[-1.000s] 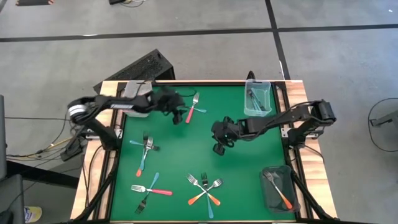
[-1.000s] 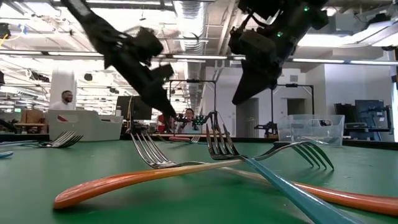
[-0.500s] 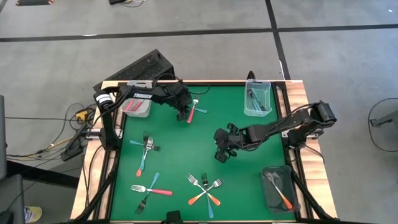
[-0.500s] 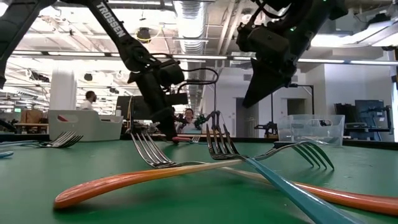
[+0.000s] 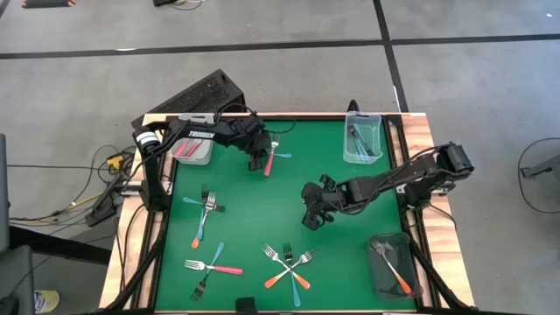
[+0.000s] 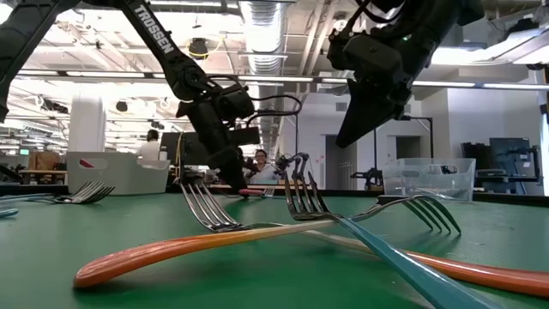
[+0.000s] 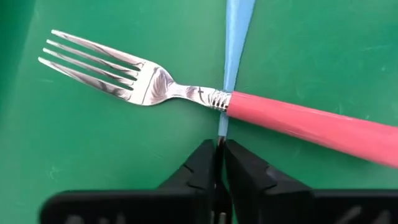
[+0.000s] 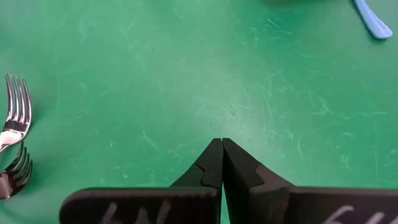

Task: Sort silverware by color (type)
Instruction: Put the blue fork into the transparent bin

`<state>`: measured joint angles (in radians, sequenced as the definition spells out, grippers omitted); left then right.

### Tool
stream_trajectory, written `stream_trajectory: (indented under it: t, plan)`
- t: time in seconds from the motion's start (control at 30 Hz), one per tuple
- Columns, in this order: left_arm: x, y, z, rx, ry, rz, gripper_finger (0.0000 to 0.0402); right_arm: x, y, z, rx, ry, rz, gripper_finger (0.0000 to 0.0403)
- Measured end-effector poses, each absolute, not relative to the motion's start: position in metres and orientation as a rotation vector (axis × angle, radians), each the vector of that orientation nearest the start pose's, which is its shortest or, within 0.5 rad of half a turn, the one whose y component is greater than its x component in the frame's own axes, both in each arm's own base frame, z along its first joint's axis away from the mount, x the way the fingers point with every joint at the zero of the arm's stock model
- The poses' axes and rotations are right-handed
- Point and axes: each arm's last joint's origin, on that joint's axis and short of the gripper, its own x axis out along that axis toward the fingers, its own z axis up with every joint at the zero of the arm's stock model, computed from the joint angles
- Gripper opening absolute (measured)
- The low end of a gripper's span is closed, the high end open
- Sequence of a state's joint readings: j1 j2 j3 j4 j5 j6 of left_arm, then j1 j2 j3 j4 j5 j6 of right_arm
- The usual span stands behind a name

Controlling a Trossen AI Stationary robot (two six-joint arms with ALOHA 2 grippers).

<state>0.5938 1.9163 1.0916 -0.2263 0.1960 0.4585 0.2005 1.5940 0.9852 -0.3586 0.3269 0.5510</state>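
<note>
left gripper closed on one blue fork.

Bright even overhead light; glare on fork tines; low view foreground soft.

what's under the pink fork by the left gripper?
A blue-handled fork lies crosswise under the pink fork. The left gripper, shut, pinches its thin end. Its tines are hidden.

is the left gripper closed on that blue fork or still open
Shut on the blue fork: the left gripper fingers meet around its thin handle beneath the pink fork.
</note>
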Motion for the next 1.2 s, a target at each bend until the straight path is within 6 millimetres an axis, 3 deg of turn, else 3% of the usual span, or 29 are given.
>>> stream_trajectory:
  t: [0.17, 0.27, 0.43, 0.57, 0.87, 1.0, 1.2]
  plan:
    - [0.306, 0.195, 0.128, -0.094, 1.070, 0.171, 0.0005, 0.311, 0.054, 0.199, 0.273, 0.856, -0.376, 0.0022]
    - [0.303, 0.182, 0.136, -0.126, 1.162, 0.288, 0.0002, 0.312, 0.056, 0.201, 0.330, 0.804, -0.443, 0.0022]
    - [0.299, 0.143, 0.173, 0.102, 1.268, 0.566, 0.0001, 0.310, 0.064, 0.212, 0.365, 0.687, -0.507, 0.0027]
    - [0.296, 0.106, 0.207, 0.246, 1.227, 0.680, 0.0000, 0.309, 0.065, 0.211, 0.401, 0.673, -0.544, 0.0035]
    - [0.287, 0.045, 0.260, 0.172, 0.942, 0.627, 0.0000, 0.318, 0.051, 0.206, 0.454, 0.552, -0.685, 0.0065]
    - [0.293, 0.024, 0.266, 0.180, 0.847, 0.605, 0.0000, 0.327, 0.045, 0.216, 0.465, 0.436, -0.675, 0.0091]
    - [0.305, -0.006, 0.259, 0.212, 0.705, 0.564, 0.0000, 0.339, 0.041, 0.232, 0.437, 0.294, -0.609, 0.0143]
